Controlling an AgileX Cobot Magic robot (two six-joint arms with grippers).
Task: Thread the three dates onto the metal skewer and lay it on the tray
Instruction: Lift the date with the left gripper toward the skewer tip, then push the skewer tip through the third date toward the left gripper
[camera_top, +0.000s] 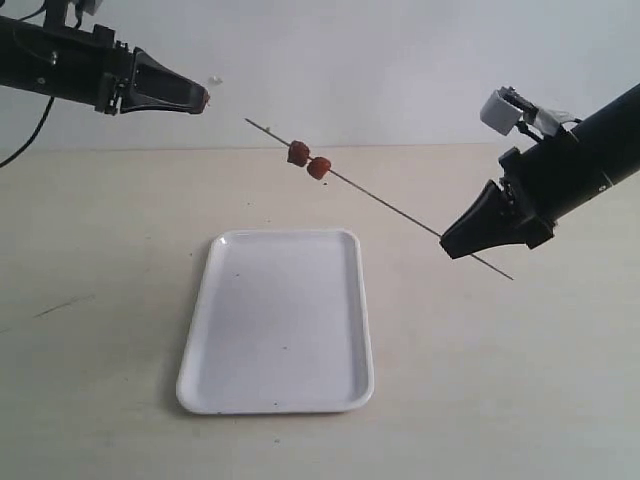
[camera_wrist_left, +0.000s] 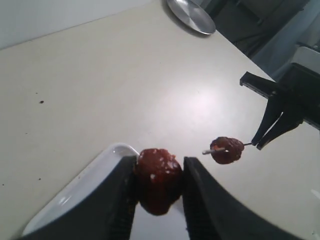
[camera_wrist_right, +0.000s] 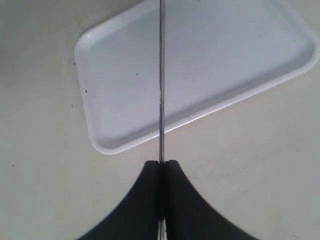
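Note:
My right gripper is shut on the thin metal skewer, holding it slanted in the air above the table. Two dates sit side by side on the skewer near its far end. From the left wrist view one threaded date shows, with the skewer tip poking out. My left gripper is shut on the third date, up at the left and apart from the skewer tip. The white tray lies empty on the table below. In the right wrist view the skewer runs straight out from the jaws over the tray.
A round metal plate lies at the far edge of the beige table. A black cable hangs behind the left arm. Small dark specks dot the tabletop.

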